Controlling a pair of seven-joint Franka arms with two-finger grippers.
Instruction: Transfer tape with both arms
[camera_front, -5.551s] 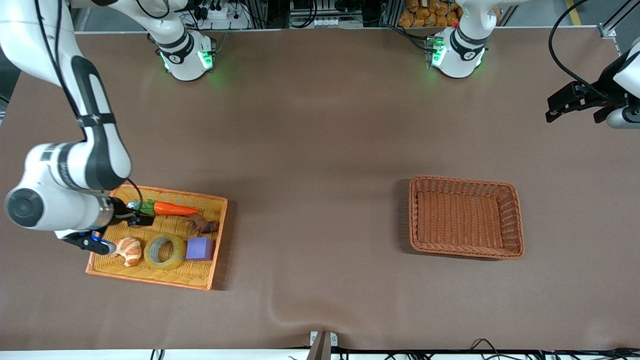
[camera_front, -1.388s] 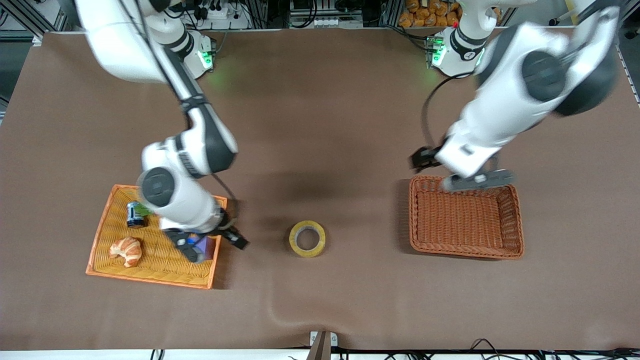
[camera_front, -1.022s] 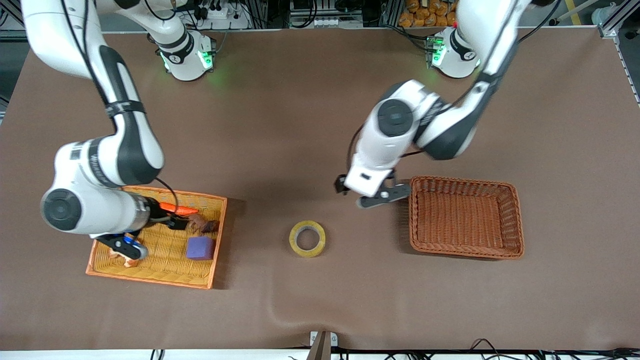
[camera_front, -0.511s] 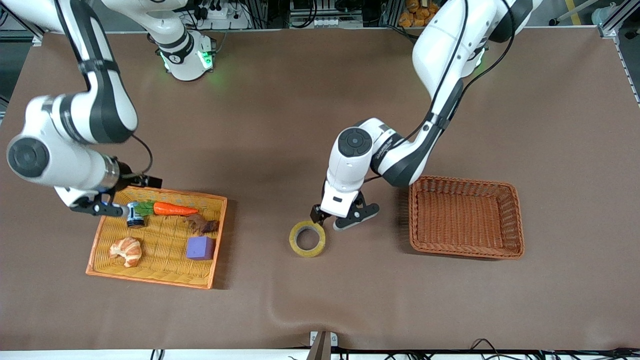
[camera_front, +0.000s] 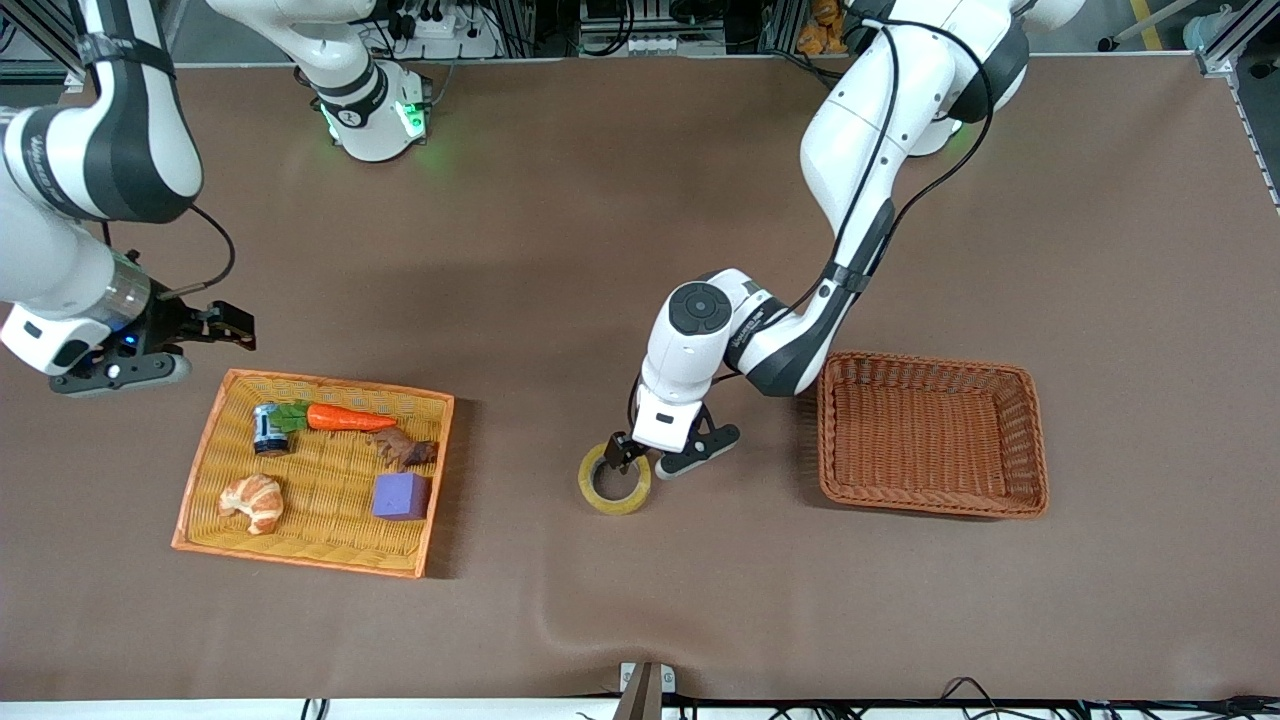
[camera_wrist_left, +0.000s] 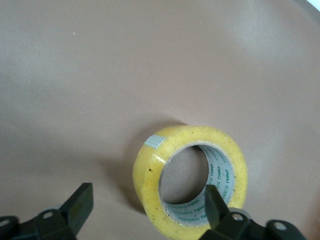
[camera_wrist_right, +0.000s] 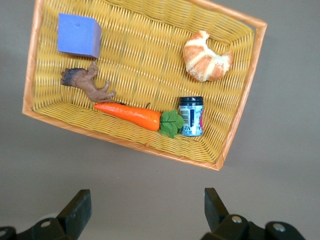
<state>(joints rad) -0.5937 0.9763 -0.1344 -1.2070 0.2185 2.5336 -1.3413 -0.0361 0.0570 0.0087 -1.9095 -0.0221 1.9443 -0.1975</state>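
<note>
My left gripper is down at the tape, fingers spread wide and clamped on nothing. In my left wrist view one fingertip stands over the roll's open centre and the other is outside the roll, so one stretch of the yellowish wall lies between them; I cannot tell whether either pad touches it. The tape lies flat on the brown table, its grey printed core facing up, about midway between the two baskets.

The empty brown wicker basket sits toward my left arm's end of the table, just beside my left forearm.

My right gripper hangs above bare table by the rim of the orange basket, at my right arm's end. Its fingers are apart and hold nothing. Under it, in my right wrist view, the orange basket holds a purple cube, a brown toy animal, a carrot, a small can touching the carrot's green top, and a croissant.
</note>
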